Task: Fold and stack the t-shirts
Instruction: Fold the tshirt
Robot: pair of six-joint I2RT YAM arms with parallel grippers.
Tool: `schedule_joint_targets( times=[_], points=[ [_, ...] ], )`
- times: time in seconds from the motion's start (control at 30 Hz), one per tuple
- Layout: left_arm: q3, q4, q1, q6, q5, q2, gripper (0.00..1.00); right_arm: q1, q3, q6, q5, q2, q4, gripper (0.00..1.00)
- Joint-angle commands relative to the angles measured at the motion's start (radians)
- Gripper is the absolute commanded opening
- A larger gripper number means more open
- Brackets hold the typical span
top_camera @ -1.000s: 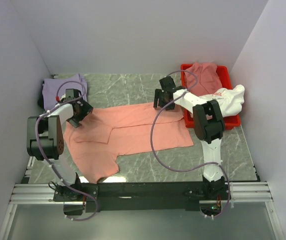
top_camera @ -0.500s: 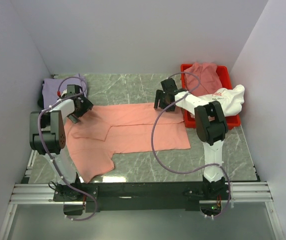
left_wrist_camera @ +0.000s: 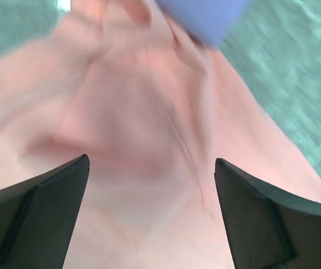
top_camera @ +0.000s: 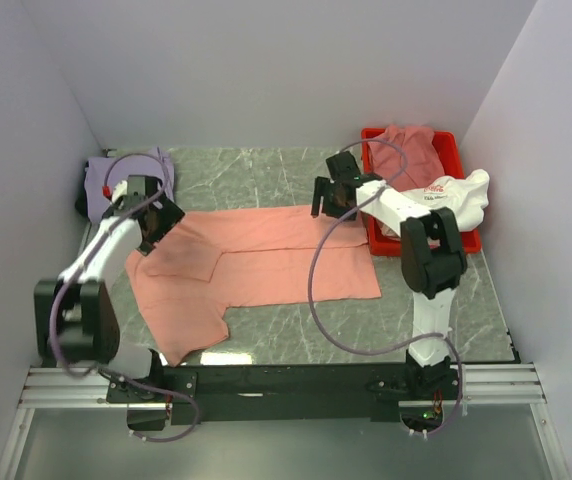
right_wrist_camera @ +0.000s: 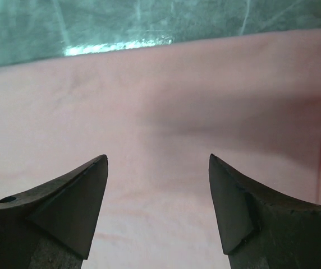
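**Flat at centre frame: salmon-pink t-shirt (top_camera: 266,262)**

Poised over its left end with the left gripper (top_camera: 152,222), over its upper-right edge with the right gripper (top_camera: 332,199) — both parted wide, clasping nothing, pink cloth showing between the fingers.

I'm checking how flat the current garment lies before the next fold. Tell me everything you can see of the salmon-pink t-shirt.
The salmon-pink t-shirt is soft, plain cloth, spread mostly flat on the marbled table, its length running left to right. One sleeve points toward the near edge at the left; shallow wrinkles gather there. Both the left gripper and right gripper hang open over its far edge; contact is unclear.
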Motion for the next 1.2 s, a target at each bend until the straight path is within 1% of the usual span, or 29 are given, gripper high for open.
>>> schedule_joint_targets(
  times=[0.0, 0.03, 0.07, 0.1, 0.13, 0.23, 0.27, 0.33, 0.37, 0.5, 0.63, 0.7, 0.8, 0.9, 1.0, 1.03, 1.13, 1.17],
  points=[
    [-0.111, -0.123, -0.075, -0.102, -0.019, -0.183, 0.99, -0.003, -0.059, -0.018, 0.015, -0.172, 0.007, 0.79],
    [-0.145, -0.140, -0.093, -0.127, -0.020, -0.219, 0.99, 0.002, -0.102, -0.018, 0.003, -0.211, 0.014, 0.79],
    [-0.211, -0.157, -0.130, -0.147, -0.026, -0.256, 1.00, 0.003, -0.122, -0.021, 0.003, -0.230, 0.020, 0.80],
    [-0.243, -0.206, -0.147, -0.199, -0.034, -0.334, 0.99, 0.003, -0.141, -0.016, 0.006, -0.245, 0.023, 0.81],
    [-0.274, -0.221, -0.165, -0.223, -0.032, -0.374, 0.99, 0.003, -0.170, -0.013, 0.011, -0.273, 0.023, 0.81],
    [-0.418, -0.272, -0.260, -0.303, 0.009, -0.532, 0.99, 0.005, -0.223, -0.005, 0.006, -0.330, 0.038, 0.82],
    [-0.440, -0.295, -0.311, -0.363, 0.023, -0.567, 0.99, 0.006, -0.236, -0.004, 0.004, -0.344, 0.040, 0.82],
    [-0.493, -0.376, -0.360, -0.434, 0.034, -0.656, 1.00, 0.009, -0.265, 0.001, 0.006, -0.385, 0.046, 0.82],
    [-0.507, -0.399, -0.404, -0.499, 0.034, -0.710, 0.99, 0.009, -0.274, 0.002, 0.001, -0.397, 0.052, 0.83],
    [-0.557, -0.502, -0.489, -0.615, 0.053, -0.796, 0.99, 0.009, -0.302, 0.002, 0.006, -0.442, 0.057, 0.83],
    [-0.544, -0.594, -0.564, -0.719, 0.067, -0.802, 0.99, 0.008, -0.325, 0.001, 0.009, -0.457, 0.058, 0.84],
    [-0.525, -0.661, -0.606, -0.761, 0.060, -0.773, 0.99, 0.008, -0.332, 0.001, 0.008, -0.457, 0.061, 0.83],
    [-0.498, -0.700, -0.667, -0.808, 0.070, -0.721, 0.99, 0.008, -0.334, -0.002, 0.003, -0.450, 0.058, 0.84],
    [-0.509, -0.691, -0.718, -0.845, 0.081, -0.652, 0.98, 0.008, -0.334, -0.007, -0.002, -0.446, 0.057, 0.84],
    [-0.506, -0.677, -0.725, -0.866, 0.055, -0.605, 0.93, 0.008, -0.334, -0.011, -0.005, -0.442, 0.055, 0.84],
    [-0.500, -0.671, -0.725, -0.871, 0.050, -0.597, 0.87, 0.009, -0.331, -0.013, -0.006, -0.440, 0.054, 0.84],
    [-0.495, -0.653, -0.725, -0.874, 0.038, -0.575, 0.78, 0.009, -0.336, -0.019, -0.009, -0.443, 0.052, 0.84],
    [-0.492, -0.660, -0.727, -0.883, 0.031, -0.566, 0.76, 0.008, -0.339, -0.021, -0.009, -0.442, 0.052, 0.84]
  ],
)
